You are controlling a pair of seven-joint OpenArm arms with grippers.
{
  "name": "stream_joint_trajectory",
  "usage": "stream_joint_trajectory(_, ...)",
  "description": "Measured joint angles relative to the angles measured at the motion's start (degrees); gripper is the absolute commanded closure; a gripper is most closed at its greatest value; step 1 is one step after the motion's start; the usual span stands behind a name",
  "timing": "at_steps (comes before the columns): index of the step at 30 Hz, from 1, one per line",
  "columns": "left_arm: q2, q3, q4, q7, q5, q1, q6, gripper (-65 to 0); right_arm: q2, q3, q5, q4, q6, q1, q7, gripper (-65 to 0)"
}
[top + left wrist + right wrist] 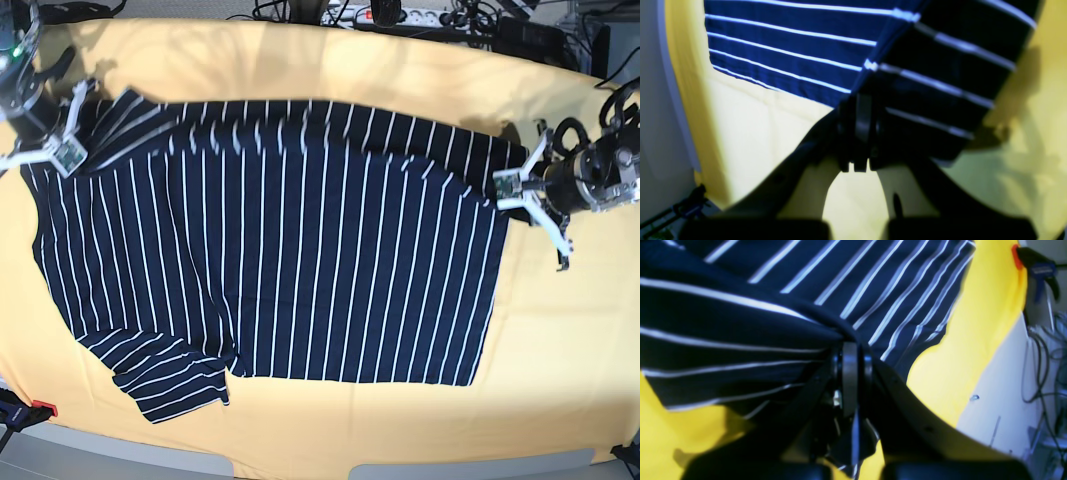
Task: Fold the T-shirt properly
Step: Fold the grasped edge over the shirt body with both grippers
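I found the T-shirt spread across the yellow cloth on the surface, one sleeve nearest the front edge. Farther back, my left claw was clamped on its far hem corner, my right claw on its shoulder.

There is 1 striped T-shirt and 1 yellow cloth covering the counter. 2 tools are in view, the left tool and the right tool. 2 clamps show at the counter's edge.
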Motion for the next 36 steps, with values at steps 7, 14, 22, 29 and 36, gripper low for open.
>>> stream_joint_trajectory(7, 4.9, 0.0, -3.6, -0.4, -0.2, -3.4, 3.5, 0.0, -0.3, -0.3, 6.2, -8.9, 3.8, 10.1, -0.2, 0.0)
stream_joint_trajectory(14, 6.3, 0.0, -5.8, -4.6, 3.0, -3.6, 3.5, 0.0, -0.3, -0.4, 11.2, -15.3, 6.7, 15.9, -0.2, 0.0)
stream_joint_trajectory(22, 7.0, 0.0, -7.2, -7.7, 7.1, -3.5, 5.6, 0.0, -0.2, -1.1, 12.2, -16.4, 7.6, 17.3, 0.0, 0.0)
stream_joint_trajectory(29, 7.0, 0.0, -7.1, -9.2, 7.0, -5.6, 5.4, 0.0, -0.3, -5.2, 12.2, -16.4, 7.4, 17.3, 0.0, 0.0)
stream_joint_trajectory(36, 7.1, 0.0, -7.2, -9.2, 4.5, -7.5, 4.0, 0.0, -0.4, -6.3, 9.4, -16.6, 4.1, 19.1, 0.0, 0.0)
